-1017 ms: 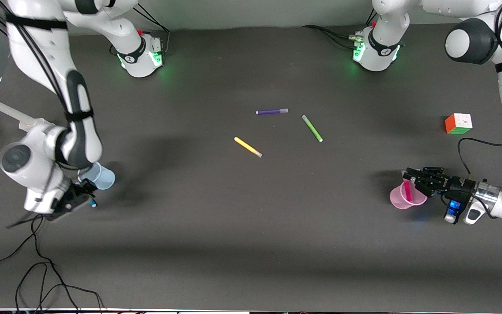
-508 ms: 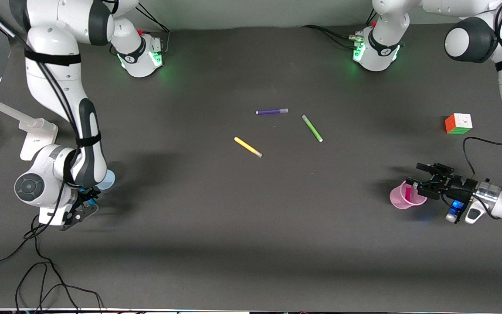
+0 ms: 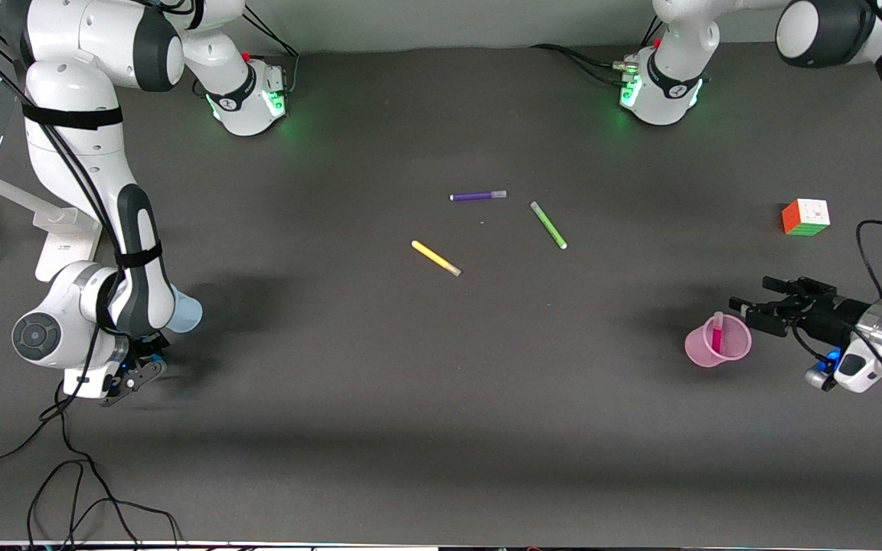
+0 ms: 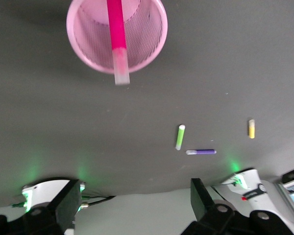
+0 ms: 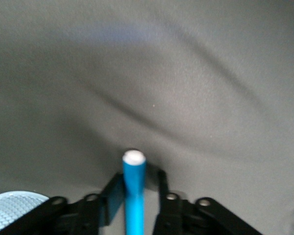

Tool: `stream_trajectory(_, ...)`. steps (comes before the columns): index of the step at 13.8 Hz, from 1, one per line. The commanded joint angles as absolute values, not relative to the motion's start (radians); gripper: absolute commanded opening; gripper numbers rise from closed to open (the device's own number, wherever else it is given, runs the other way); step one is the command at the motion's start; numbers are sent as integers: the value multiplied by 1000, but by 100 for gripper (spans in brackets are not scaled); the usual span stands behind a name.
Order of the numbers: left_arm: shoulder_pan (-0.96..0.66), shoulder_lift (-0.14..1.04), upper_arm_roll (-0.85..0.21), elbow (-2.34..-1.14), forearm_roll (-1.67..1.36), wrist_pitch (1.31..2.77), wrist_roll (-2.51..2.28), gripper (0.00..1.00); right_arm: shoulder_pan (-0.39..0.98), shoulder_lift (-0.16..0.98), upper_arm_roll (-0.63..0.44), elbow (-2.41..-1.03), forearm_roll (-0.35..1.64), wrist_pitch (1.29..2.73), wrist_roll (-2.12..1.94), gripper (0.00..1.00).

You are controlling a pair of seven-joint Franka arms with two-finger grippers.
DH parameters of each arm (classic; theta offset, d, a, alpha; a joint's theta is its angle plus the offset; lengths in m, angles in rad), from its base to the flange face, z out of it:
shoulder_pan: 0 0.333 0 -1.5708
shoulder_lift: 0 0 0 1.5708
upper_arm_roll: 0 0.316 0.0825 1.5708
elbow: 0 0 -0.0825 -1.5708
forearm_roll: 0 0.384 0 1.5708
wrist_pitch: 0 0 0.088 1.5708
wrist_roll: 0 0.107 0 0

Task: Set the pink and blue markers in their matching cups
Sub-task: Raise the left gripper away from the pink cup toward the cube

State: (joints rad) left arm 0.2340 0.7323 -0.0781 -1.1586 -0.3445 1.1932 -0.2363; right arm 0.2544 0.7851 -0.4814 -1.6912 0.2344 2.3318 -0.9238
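Note:
The pink marker (image 3: 717, 335) stands in the pink cup (image 3: 697, 348), toward the left arm's end of the table; the left wrist view shows this marker (image 4: 116, 29) leaning on the cup's wall (image 4: 152, 44). My left gripper (image 3: 755, 300) hovers just beside the cup, open and empty, its fingers (image 4: 68, 200) wide apart. My right gripper (image 3: 138, 373) is low beside the pale blue cup (image 3: 187, 312), closing on the blue marker (image 5: 134, 196). The marker's white tip pokes out past the right gripper (image 5: 140, 177). The blue cup's rim (image 5: 12, 205) shows at the edge of the right wrist view.
A purple pen (image 3: 478, 196), a green pen (image 3: 548, 225) and a yellow pen (image 3: 436, 259) lie mid-table. A colour cube (image 3: 805, 217) sits toward the left arm's end. A white stand (image 3: 66, 237) and loose cables (image 3: 66, 474) are at the right arm's end.
My left gripper opened, left the pink marker in the pink cup and drew back from it. My right arm's wrist turned and shifted beside the blue cup, with its fingers closing on the blue marker.

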Motion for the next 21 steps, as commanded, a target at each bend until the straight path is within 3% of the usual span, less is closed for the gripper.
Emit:
stream_trajectory(1,184,577,-63,-1343,-284,1279,-242,99,247,802,-474,-1649,258,2307,-946,0)
stream_trajectory(4,126,415,-63,-1506,-200,1396,-253,99,250,784,-476,-1626,258,2278,-937,0)
stream_trajectory(6,83,327,-64,-1577,-157,1428,-282,99,255,729,-489,-1556,247,2171,-931,0)
stream_trajectory(9,29,201,-67,-1638,-88,1430,-316,99,279,564,-511,-1580,252,2082,-850,0)
stream_trajectory(11,-1,109,-71,-1708,-42,1453,-316,99,324,424,-514,-1681,256,2080,-769,0)
stream_trajectory(14,-11,-101,-74,-1914,3,1587,-302,99,385,188,-515,-2039,287,2370,-759,0)
stream_trajectory(15,-15,-138,-75,-1931,26,1600,-298,99,391,131,-515,-2133,285,2464,-775,0)
stream_trajectory(21,-23,-152,-75,-1826,72,1595,-108,99,387,40,-541,-2394,295,2794,-848,0)
